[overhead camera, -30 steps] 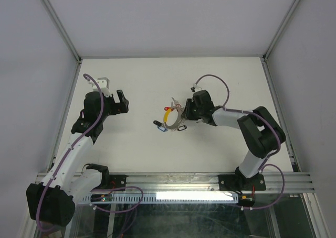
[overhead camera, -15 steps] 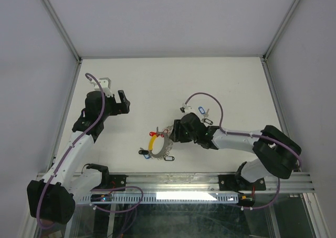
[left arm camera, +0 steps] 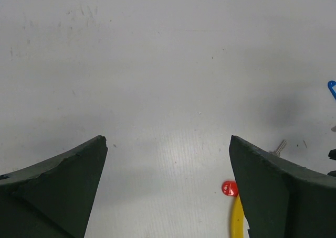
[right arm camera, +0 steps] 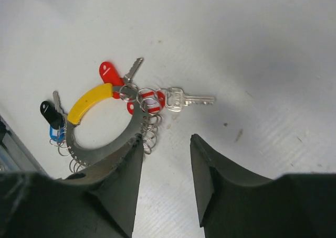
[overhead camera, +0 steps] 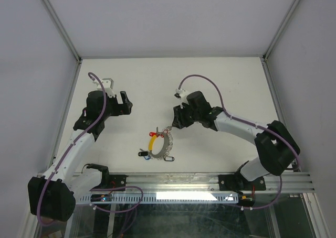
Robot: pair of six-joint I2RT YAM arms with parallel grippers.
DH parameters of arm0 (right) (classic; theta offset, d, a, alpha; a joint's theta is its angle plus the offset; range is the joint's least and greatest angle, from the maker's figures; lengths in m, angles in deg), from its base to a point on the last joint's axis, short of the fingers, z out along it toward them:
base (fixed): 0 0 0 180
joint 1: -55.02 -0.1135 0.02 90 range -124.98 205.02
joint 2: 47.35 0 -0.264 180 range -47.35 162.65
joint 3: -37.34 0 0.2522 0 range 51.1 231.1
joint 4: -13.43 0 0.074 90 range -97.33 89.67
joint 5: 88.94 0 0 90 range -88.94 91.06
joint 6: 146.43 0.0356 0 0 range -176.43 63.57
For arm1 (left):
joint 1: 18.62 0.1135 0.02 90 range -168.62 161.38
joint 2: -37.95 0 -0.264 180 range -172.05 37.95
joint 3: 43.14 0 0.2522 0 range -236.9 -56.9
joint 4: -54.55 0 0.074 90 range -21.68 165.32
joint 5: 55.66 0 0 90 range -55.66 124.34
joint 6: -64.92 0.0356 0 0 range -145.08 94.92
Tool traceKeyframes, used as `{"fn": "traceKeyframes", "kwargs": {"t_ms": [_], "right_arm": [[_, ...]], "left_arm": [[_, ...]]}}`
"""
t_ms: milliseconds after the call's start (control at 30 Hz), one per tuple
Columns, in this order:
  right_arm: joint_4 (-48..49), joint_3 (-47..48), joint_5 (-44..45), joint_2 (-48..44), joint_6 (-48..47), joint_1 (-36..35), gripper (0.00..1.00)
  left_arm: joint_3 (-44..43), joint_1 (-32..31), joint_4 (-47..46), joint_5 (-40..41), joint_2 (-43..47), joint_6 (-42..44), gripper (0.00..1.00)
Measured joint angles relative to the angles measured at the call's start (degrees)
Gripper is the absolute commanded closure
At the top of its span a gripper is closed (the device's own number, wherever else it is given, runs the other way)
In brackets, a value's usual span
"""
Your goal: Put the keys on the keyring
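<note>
A white table (overhead camera: 220, 75) sits inside grey walls (overhead camera: 157, 18) and a metal rail (overhead camera: 184, 177)

Right wrist view: the lower arc of the keyring (right arm camera: 135, 123) runs behind the near finger (right arm camera: 113, 196) of the right gripper (right arm camera: 165, 143), so its closure is unseen. The blue tag (right arm camera: 54, 134) is mostly under the black tag (right arm camera: 48, 112). The small rings overlap and can't be counted.

Left wrist view: a left gripper (left arm camera: 168, 141) finger (left arm camera: 278, 191) covers part of the red tag (left arm camera: 229, 188). The yellow section (left arm camera: 237, 217) is cut by the bottom edge. A blue piece (left arm camera: 332, 89) is clipped at the right edge, with too little showing to name it.

Top view: the keys (overhead camera: 143, 153) are too small to count.
</note>
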Motion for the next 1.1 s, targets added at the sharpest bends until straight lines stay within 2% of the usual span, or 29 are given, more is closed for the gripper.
{"fn": "traceKeyframes", "kwargs": {"t_ms": [100, 233, 400, 733, 1100], "right_arm": [[-1.9, 3.9, -5.0, 4.5, -3.3, -0.2, 0.63], [-3.7, 6.8, -6.5, 9.9, -3.1, -0.2, 0.63], [-4.4, 6.8, -4.4, 11.2, 4.8, -0.6, 0.70], [-1.6, 5.3, 1.3, 12.8, 22.0, -4.7, 0.73], [-0.4, 4.0, 2.6, 14.7, 27.3, -5.0, 0.73]], "left_arm": [[0.0, 0.0, 0.0, -0.1, -0.1, 0.1, 0.02], [0.0, 0.0, 0.0, -0.5, -0.2, 0.2, 0.02], [0.0, 0.0, 0.0, -1.1, -0.2, 0.2, 0.03], [0.0, 0.0, 0.0, -1.3, -0.3, 0.2, 0.04], [0.0, 0.0, 0.0, -1.3, -0.3, 0.2, 0.04]]}}
